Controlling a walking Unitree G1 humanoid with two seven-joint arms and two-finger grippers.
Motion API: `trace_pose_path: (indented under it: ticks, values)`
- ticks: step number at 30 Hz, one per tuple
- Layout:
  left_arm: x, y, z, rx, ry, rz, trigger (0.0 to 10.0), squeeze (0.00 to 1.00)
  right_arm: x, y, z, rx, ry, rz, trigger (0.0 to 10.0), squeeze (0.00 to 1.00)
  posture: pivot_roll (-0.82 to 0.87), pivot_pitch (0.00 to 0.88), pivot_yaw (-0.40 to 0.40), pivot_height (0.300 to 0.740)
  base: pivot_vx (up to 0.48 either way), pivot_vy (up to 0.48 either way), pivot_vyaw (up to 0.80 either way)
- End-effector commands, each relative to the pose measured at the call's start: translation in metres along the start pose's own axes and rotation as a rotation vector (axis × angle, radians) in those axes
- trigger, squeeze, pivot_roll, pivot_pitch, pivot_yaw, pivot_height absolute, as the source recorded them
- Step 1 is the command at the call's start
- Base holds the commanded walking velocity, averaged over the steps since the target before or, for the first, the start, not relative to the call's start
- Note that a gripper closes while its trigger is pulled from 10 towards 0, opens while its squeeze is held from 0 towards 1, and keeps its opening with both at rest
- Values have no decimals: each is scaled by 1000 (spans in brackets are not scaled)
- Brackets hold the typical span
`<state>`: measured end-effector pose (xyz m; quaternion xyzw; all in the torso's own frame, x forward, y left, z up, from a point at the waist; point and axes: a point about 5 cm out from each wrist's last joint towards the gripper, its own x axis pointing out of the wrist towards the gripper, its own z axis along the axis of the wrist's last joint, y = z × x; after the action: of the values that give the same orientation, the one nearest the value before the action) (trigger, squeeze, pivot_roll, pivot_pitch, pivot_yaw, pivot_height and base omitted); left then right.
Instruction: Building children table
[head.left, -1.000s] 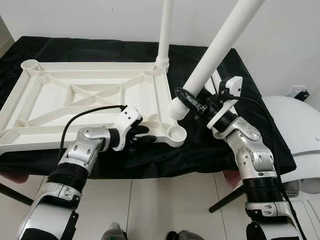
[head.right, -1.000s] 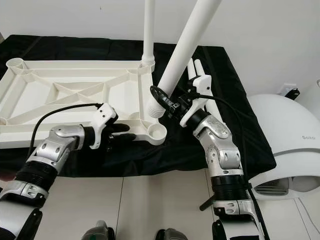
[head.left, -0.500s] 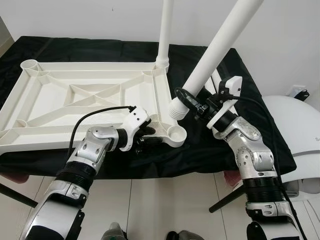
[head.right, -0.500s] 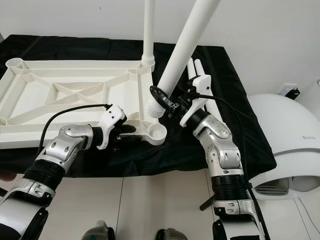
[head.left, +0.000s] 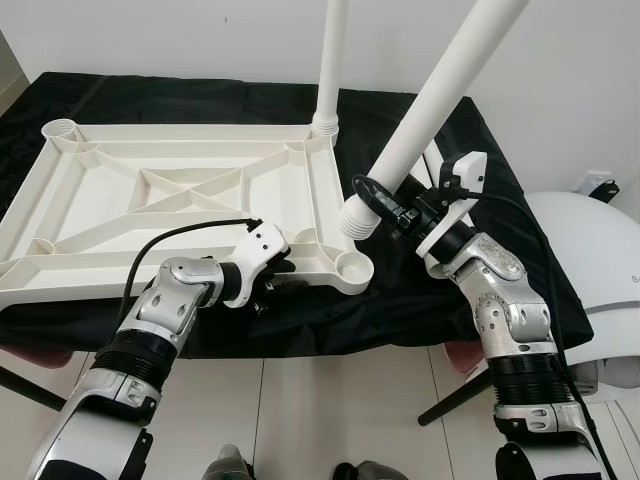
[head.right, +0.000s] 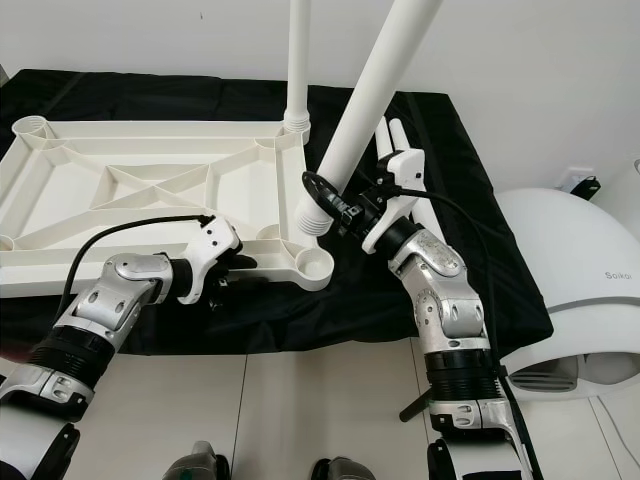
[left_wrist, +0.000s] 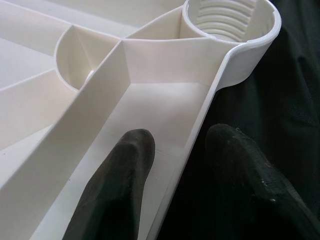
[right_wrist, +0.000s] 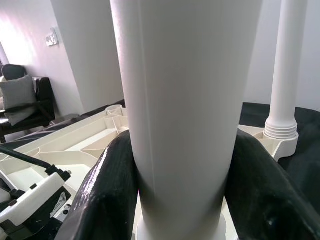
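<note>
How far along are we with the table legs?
One leg already stands upright in the far right corner socket of the upside-down tabletop. In hand: the right gripper holds a second leg, tilted, its threaded end just above the near right corner socket, while the left gripper straddles the tabletop's near edge. Left: seating this leg, plus both left corner sockets, one of them clearly empty.

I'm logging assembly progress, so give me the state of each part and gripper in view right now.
Table top: upside down on the black cloth.
Fitted leg: upright in the far corner socket.
Held leg: tilted, threaded end just above the near corner socket, not yet in.
Right gripper: shut on the held leg.
Left gripper: open, fingers straddling the table top's near rim.
</note>
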<state>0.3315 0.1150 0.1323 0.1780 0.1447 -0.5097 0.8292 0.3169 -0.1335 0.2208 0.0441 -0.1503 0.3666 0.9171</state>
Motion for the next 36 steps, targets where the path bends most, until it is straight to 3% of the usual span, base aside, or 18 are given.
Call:
trace_pose_path:
  ticks: [1,12,13,14,15,31,32,36]
  values:
    - [3,-2,-5,-1,30,4,10000,0,0,2,2,-7,-5,16,10000,0,6,58,-15,740,0,0,0]
    - [7,-4,-1,12,17,-8,9843,0,-3,2,0,-9,10,15,10000,0,0,61,-12,740,0,0,0]
    - [7,-4,0,9,11,-8,2314,0,-3,2,0,-9,13,16,10000,0,0,61,-12,740,0,0,0]
    - [7,-4,0,9,11,-8,2314,0,-3,2,0,-9,13,16,10000,0,0,61,-12,740,0,0,0]
    - [6,-4,0,8,5,-8,0,0,-4,1,-1,-10,18,16,10000,0,1,62,-13,740,0,0,0]
    - [3,-9,-6,35,12,-30,0,0,-10,-8,-7,-34,93,64,10000,0,1,64,-25,740,0,0,0]
    - [2,-8,-7,36,21,-26,10000,0,-12,-9,-9,-33,108,85,10000,0,4,61,-29,740,0,0,0]
    - [2,-7,-8,36,31,-21,10000,0,-14,-10,-13,-21,132,120,10000,0,7,59,-31,740,0,0,0]
